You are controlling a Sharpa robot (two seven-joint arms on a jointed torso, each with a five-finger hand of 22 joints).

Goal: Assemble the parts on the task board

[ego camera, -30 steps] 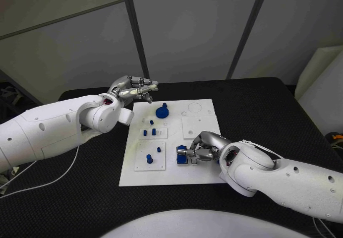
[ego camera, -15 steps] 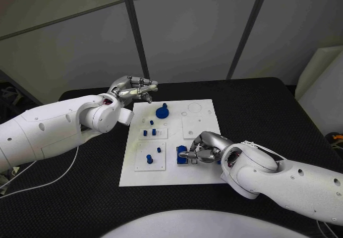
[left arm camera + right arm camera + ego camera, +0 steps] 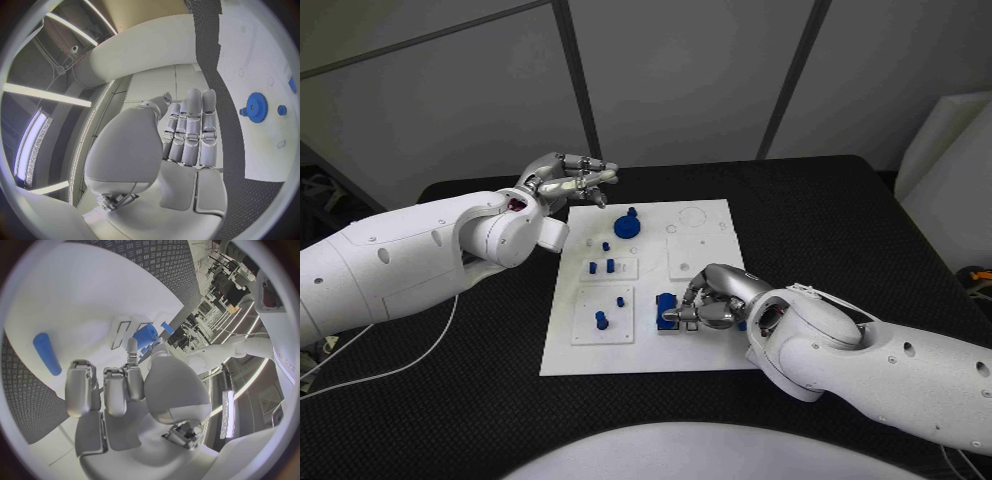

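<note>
Right hand (image 3: 701, 305), lower centre of task board (image 3: 711, 215): shifted slightly rightward, fingers curled over blue part (image 3: 666, 305); grip uncertain. Left hand (image 3: 570, 180), upper left: unchanged, fingers extended, empty. Seating apparently underway.

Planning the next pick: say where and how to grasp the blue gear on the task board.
Judging by its pose, take the blue gear by its toothed rim from above: it lies flat on the task board, offering no side face. The left robot hand, open, hovers nearest.

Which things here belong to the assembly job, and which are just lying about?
Job: task board; blue gear; blue pegs; blue part by the right hand; left hand.
Lying about: white cable; black table.
</note>
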